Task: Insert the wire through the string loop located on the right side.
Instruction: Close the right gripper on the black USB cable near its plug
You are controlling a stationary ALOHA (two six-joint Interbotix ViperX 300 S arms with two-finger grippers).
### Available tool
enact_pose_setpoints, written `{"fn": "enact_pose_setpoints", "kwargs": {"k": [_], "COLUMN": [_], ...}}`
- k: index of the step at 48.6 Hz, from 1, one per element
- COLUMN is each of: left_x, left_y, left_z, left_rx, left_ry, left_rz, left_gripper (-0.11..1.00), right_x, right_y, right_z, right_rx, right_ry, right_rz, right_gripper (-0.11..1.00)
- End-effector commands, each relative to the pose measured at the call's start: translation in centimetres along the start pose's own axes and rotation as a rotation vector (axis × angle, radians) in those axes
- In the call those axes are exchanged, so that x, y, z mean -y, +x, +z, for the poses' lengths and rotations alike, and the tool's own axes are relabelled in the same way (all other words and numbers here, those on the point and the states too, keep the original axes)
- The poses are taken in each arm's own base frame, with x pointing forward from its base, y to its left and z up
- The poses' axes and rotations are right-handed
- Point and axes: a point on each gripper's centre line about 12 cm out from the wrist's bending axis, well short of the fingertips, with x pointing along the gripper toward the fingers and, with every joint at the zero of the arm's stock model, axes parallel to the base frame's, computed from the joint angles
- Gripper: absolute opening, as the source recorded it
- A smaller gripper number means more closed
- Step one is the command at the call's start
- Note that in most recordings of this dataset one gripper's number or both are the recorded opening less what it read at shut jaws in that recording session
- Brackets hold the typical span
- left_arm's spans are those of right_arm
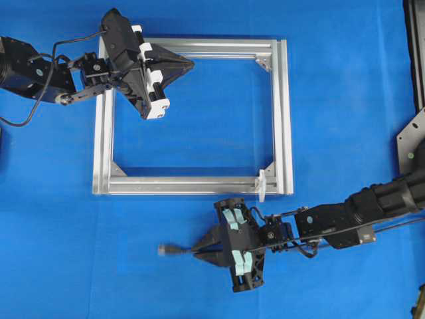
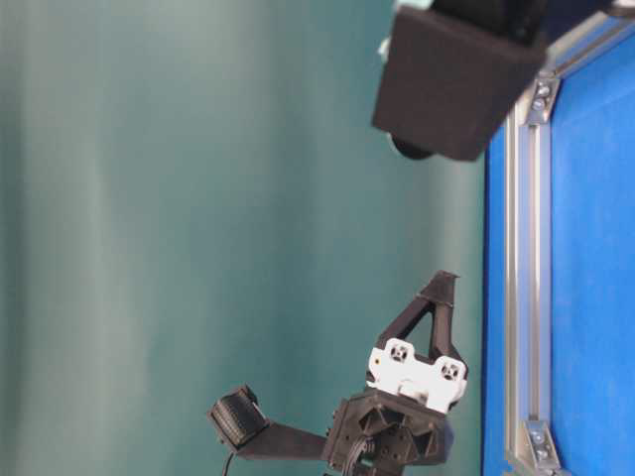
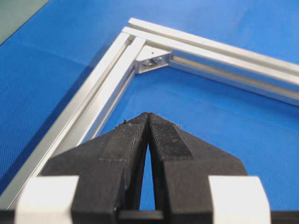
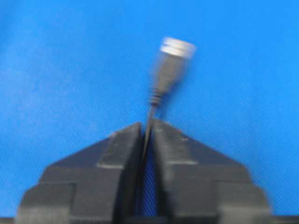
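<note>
Now pinching the wire tight with the right gripper, plug end sticking out in front, low over the blue cloth. Grabbing step looks done. Left gripper shut on nothing, waiting over the silver frame. String loop standing on the frame's near rail, just beside the right arm. Next, probably: turning the plug toward that little loop and poking it through slowly.

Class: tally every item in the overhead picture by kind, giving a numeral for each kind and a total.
Grippers: 2, left gripper and right gripper
Silver frame: 1
Wire: 1
String loop: 1
Total: 5
</note>
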Motion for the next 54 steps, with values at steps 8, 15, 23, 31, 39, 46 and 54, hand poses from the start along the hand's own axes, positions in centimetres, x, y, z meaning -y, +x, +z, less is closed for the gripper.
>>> {"fn": "enact_pose_setpoints", "kwargs": {"k": [8, 15, 23, 31, 39, 46, 54], "left_x": [0.0, -0.1, 0.0, 0.0, 0.0, 0.0, 0.0], "left_y": [-0.2, -0.2, -0.2, -0.3, -0.4, -0.4, -0.4], "left_z": [1.4, 1.5, 1.6, 1.6, 1.6, 1.5, 1.6], "left_rx": [0.043, 0.043, 0.046, 0.046, 0.038, 0.028, 0.029], "left_ry": [0.001, 0.001, 0.001, 0.003, 0.003, 0.003, 0.003], "left_rz": [-0.002, 0.000, -0.002, -0.002, -0.003, -0.002, -0.002], "left_gripper": [0.00, 0.00, 0.00, 0.00, 0.00, 0.00, 0.00], "right_x": [-0.6, -0.7, -1.1, -1.9, -2.4, -2.8, -3.2], "right_y": [-0.1, -0.3, -1.3, -3.1, -4.7, -5.9, -7.0], "right_z": [1.3, 1.7, 3.1, 5.7, 7.8, 9.2, 10.5], "right_rx": [0.031, 0.038, 0.036, 0.065, 0.085, 0.093, 0.093], "right_ry": [-0.001, 0.002, 0.009, 0.014, 0.018, 0.021, 0.018], "right_rz": [0.014, 0.017, 0.028, 0.050, 0.068, 0.080, 0.094], "right_gripper": [-0.03, -0.03, -0.03, -0.03, -0.03, -0.03, -0.03]}}
